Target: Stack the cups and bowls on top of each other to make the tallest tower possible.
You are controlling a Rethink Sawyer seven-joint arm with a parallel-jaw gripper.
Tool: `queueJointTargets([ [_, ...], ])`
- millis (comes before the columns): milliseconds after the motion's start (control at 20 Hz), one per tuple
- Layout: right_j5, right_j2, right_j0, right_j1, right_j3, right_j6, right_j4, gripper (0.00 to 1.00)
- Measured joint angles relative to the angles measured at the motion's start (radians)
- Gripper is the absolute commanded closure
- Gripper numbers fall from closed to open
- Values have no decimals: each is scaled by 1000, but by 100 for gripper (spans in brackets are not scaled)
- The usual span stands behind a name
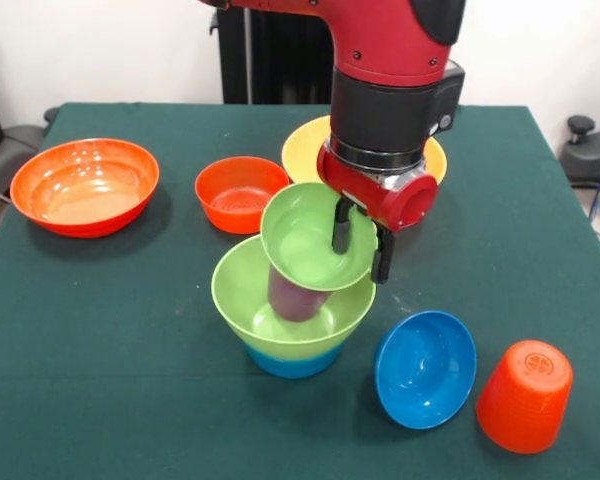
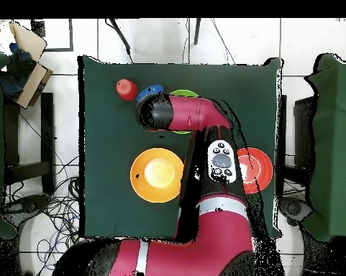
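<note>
Claw [image 1: 362, 243] fingers straddle the right rim of a small green bowl [image 1: 305, 240], one dark finger [image 1: 342, 226] inside the bowl and the other outside, but the claw is open, not clamped on that rim. The bowl is tilted, its mouth facing the camera and left, and sits on a purple cup [image 1: 295, 295]. That cup stands inside a larger green bowl [image 1: 242, 290], which is nested on a light blue bowl [image 1: 292, 363]; together they make the tower, near the middle of the green bench [image 1: 100, 340].

Just behind the claw, a yellow bowl [image 1: 302, 150] lies upright, mostly hidden by the red and black arm [image 1: 395, 70]. Left of it, beyond the tower, sits a medium red-orange bowl [image 1: 235, 195], upright. Far to the left, close to the bench edge, is a large red-orange bowl [image 1: 85, 185], also upright.

Right of the tower, near the front, a dark blue bowl [image 1: 425, 368] leans on its side with its mouth toward the camera. Just right of it, an orange-red cup [image 1: 525, 395] stands upside down, close to the blue bowl; whether they touch I cannot tell.

From above, the arm covers most of the tower; only a sliver of green rim [image 2: 184, 93] shows, with the dark blue bowl [image 2: 151, 90] and the orange-red cup [image 2: 126, 88] beside it.
</note>
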Motion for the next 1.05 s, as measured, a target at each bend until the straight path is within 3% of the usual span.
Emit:
queueJointTargets([
  [450,0,6,-5,-1,3,0,0,0],
  [1050,0,42,-67,-18,20,-3,-29,0],
])
